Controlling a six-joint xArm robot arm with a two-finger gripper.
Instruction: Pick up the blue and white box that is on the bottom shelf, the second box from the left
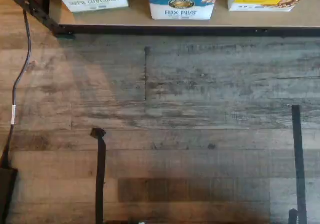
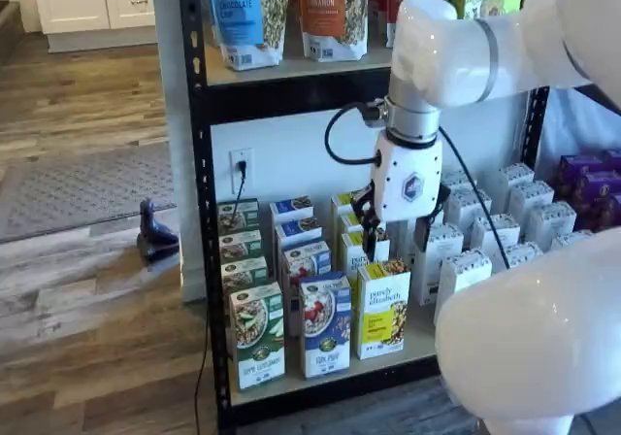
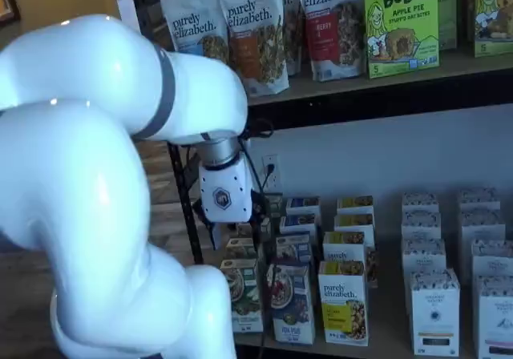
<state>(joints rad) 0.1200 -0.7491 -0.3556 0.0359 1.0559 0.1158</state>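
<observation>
The blue and white box [image 2: 325, 326] stands at the front of its row on the bottom shelf [image 2: 330, 392], between a green-and-white box and a yellow-and-white box. It shows in both shelf views [image 3: 290, 303]. The wrist view shows its lower front [image 1: 183, 4] on the tan deck behind the black beam [image 1: 200, 30]. My gripper [image 2: 371, 229] hangs in front of the shelf, above and to the right of the box and apart from it. Its white body [image 3: 223, 195] shows, and its dark fingers are seen spread wide apart. It holds nothing.
A green-and-white box [image 2: 257, 346] and a yellow-and-white box [image 2: 383, 309] flank the target. White boxes [image 2: 466, 270] fill the shelf's right. Granola bags [image 2: 330, 13] sit on the higher board. A black upright [image 2: 199, 212] stands left. A cable [image 1: 20, 79] runs over the wood floor.
</observation>
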